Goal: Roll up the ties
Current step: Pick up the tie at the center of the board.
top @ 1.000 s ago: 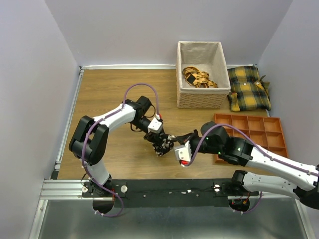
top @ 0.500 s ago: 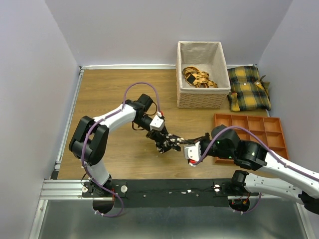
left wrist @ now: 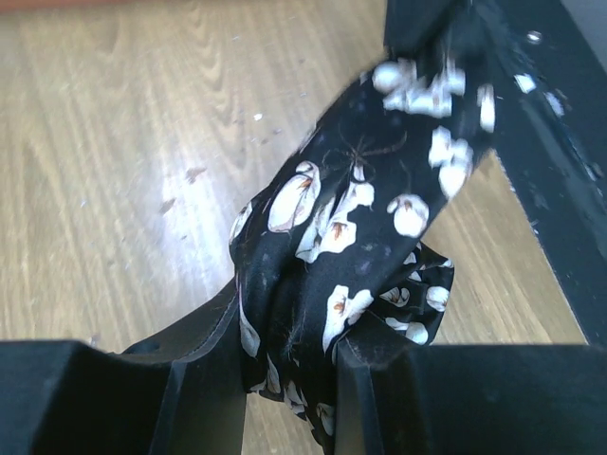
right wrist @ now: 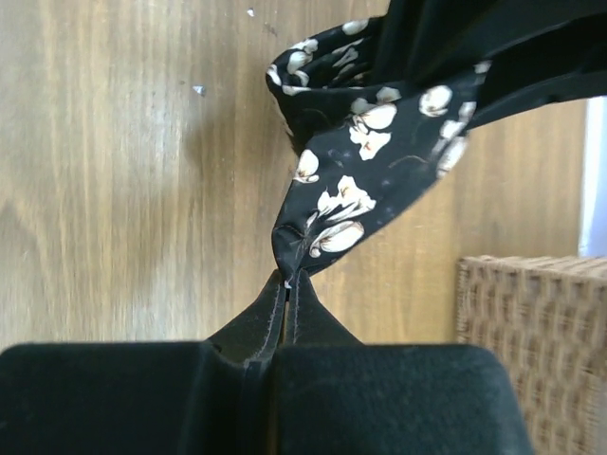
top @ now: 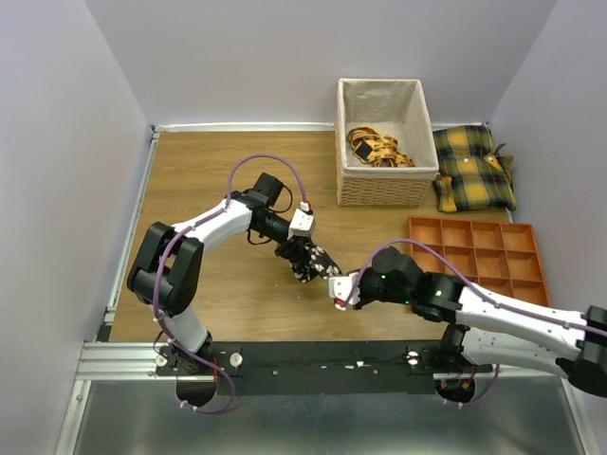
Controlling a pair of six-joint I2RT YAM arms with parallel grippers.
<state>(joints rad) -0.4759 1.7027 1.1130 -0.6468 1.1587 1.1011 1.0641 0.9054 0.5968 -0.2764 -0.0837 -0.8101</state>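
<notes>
Though speckled, wooden table (top: 199,171) beneath tie (top: 319,265).

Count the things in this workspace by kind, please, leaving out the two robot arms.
black flowered tie: 1
wicker basket: 1
yellow-brown fabric bundle in the basket: 1
plaid cushions: 2
orange divided tray: 1
Total: 6
</notes>
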